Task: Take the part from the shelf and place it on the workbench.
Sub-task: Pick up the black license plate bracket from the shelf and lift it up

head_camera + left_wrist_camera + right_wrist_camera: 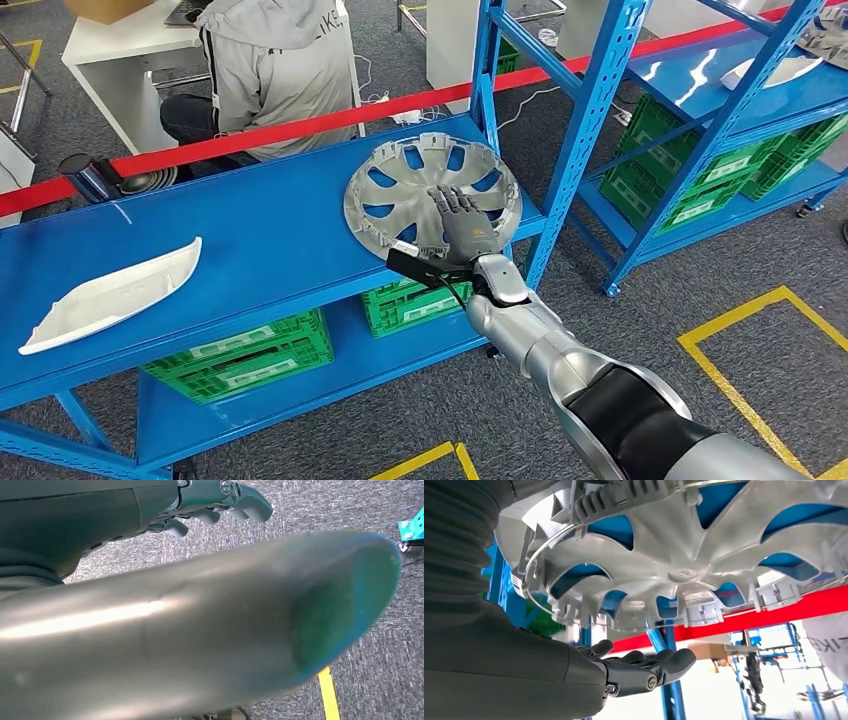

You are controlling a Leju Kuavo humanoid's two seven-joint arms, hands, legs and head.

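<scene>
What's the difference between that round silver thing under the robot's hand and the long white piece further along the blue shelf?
The wheel cover is round, silver-grey and pierced with openings; the white part is long, narrow, pointed and solid. The wheel cover lies beneath the right hand near the shelf's right end, while the white part lies alone towards the left. Both rest on the same blue shelf.

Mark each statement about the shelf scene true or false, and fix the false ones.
1. The silver hubcap lies on the blue shelf. True.
2. The right hand reaches over the hubcap. True.
3. The white curved part sits inside the hubcap. False: it lies apart, at the shelf's far left.
4. Red crates fill the lower shelf. False: the green crates do.
5. A person in a grey hoodie sits behind the shelf. True.
</scene>
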